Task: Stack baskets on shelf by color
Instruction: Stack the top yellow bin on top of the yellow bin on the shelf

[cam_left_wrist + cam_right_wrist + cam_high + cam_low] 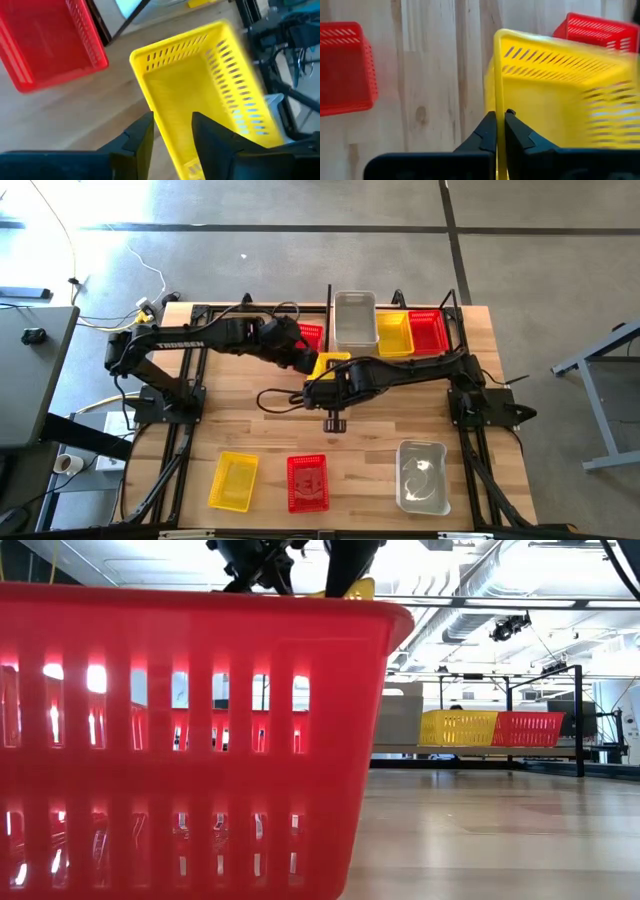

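A yellow basket (331,363) hangs over the middle of the table, with my right gripper shut on it. My left gripper (172,127) comes from the table's left and my right gripper (499,117) from the right. On the black rod shelf (462,320) at the far edge stand a clear basket (355,320), a yellow one (395,335) and a red one (428,332). Another red basket (311,334) sits partly hidden behind the left arm. A yellow basket (233,480), a red one (307,480) and a clear one (422,475) rest on their bottoms near the near edge. My left gripper is letting go of a long side wall (162,112) of the yellow basket, one finger (142,137) outside and one (212,137) inside. The basket stretches away from the fingers, tilted and clear of the table. My right gripper pinches the rim (498,100) of another wall between its two fingertips, one finger (487,131) outside and one (516,131) inside. The basket is tilted in the hold, above the wood.
The near red basket (190,740) fills the low view's foreground. Black arm-mount frames (185,395) run along both table sides. Bare wood lies between the near baskets and the arms.
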Controlling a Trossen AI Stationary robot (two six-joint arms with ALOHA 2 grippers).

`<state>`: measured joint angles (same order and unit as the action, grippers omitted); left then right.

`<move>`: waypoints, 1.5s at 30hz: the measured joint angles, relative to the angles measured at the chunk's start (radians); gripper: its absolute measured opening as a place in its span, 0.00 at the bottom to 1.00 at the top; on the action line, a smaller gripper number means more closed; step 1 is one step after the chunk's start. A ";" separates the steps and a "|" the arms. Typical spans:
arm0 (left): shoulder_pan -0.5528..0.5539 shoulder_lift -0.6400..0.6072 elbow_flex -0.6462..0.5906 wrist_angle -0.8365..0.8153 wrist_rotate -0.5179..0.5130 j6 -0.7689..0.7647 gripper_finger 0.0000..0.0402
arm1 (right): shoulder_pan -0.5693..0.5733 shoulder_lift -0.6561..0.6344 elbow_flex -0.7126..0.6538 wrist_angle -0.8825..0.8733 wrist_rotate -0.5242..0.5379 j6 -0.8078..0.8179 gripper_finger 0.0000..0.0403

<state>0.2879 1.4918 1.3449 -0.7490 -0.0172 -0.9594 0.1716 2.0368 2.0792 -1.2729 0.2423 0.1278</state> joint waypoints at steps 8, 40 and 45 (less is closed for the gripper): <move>0.119 0.000 0.000 0.000 0.034 0.190 0.32 | -0.023 -0.018 0.000 -0.058 -0.013 0.064 0.00; 0.269 -0.008 0.000 0.015 0.162 0.675 0.32 | -0.149 -0.418 -0.070 -0.259 0.552 0.280 0.00; 0.270 -0.008 0.000 0.014 0.162 0.675 0.32 | -0.230 -0.560 -0.292 -0.183 0.540 0.226 0.00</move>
<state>0.5575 1.4837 1.3449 -0.7345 0.1449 -0.2848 -0.0589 1.4767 1.7877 -1.4563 0.7825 0.3541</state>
